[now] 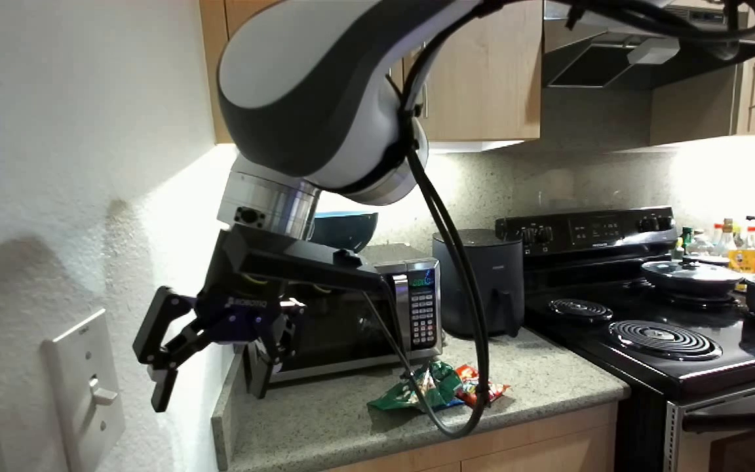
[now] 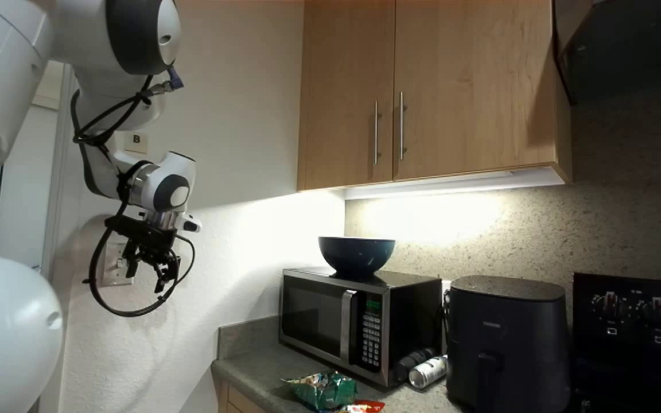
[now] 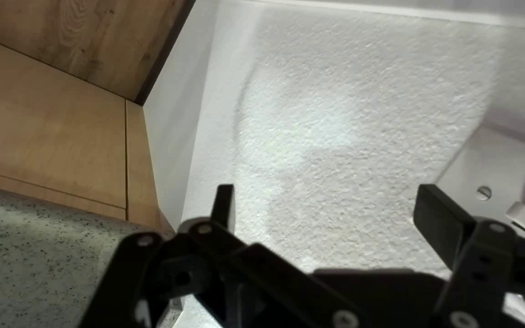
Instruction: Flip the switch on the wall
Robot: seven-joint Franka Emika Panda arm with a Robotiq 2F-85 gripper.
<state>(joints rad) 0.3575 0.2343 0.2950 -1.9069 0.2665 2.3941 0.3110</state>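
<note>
From my station I see the toggle switch point(image 1: 104, 394) low in an exterior view, set in a cover plate point(image 1: 76, 381) on the wall point(image 1: 69, 190); it juts outward and looks tipped downward. The oblong plate has its long axis upright, with a screw point(image 1: 88, 355) above the toggle and another below. The plate is smooth and pale, while the wall around it is pebbly white plaster. My gripper point(image 1: 212, 385) is spread wide, and rough wall shows between its angular black fingers point(image 3: 440, 223) in the wrist view, where one finger overlaps the plate's edge. In an exterior view a strip of wall separates plate and nearer finger; I cannot judge the depth there. On the opposite side sits the steel-framed microwave point(image 1: 341, 331), on the speckled counter point(image 1: 325, 412).
</note>
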